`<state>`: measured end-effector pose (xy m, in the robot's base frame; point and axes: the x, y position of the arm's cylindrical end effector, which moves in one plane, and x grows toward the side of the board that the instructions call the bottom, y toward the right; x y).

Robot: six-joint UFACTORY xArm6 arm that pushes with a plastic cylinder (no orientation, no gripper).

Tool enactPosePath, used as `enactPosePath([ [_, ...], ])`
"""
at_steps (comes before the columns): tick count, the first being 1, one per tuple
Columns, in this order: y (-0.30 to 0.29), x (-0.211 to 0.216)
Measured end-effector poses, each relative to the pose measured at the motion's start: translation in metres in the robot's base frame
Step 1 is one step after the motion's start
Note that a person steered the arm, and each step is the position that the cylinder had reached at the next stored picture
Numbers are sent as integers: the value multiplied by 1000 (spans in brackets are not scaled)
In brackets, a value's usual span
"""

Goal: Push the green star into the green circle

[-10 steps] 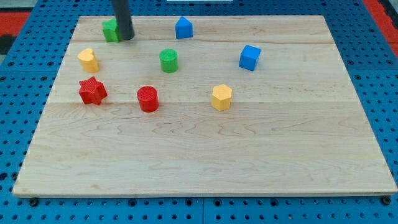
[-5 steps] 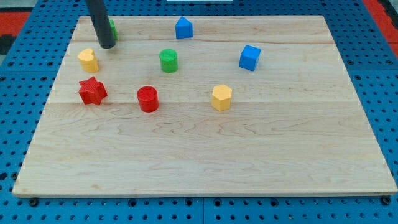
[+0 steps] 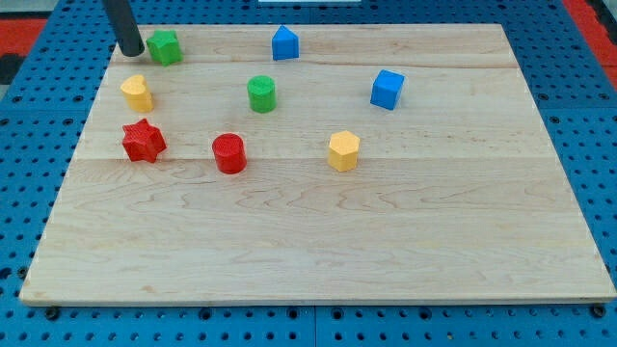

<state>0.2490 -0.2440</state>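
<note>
The green star (image 3: 164, 46) lies near the top left corner of the wooden board (image 3: 318, 241). The green circle (image 3: 261, 93) stands to its lower right, in the upper middle of the board. My tip (image 3: 131, 52) is just left of the green star, a small gap from it, near the board's left edge. The rod rises out of the view's top.
A blue block (image 3: 284, 43) lies at the top, right of the star. A blue cube (image 3: 387, 89) is at the upper right. A yellow block (image 3: 137, 93), a red star (image 3: 143, 141), a red cylinder (image 3: 229, 153) and a yellow hexagon (image 3: 343, 150) lie lower down.
My tip has moved from the star's right side, round in front of it, to its left side. The green star, half hidden before, is now in full view. It has shifted a little to the left; no other block has visibly moved.
</note>
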Motion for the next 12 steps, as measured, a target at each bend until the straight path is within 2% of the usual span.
enactPosePath([
  [2,14,-2],
  [3,4,-33],
  [4,29,-13],
  [5,66,80],
  [9,32,-16],
  [10,87,52],
  [11,102,64],
  [12,70,23],
])
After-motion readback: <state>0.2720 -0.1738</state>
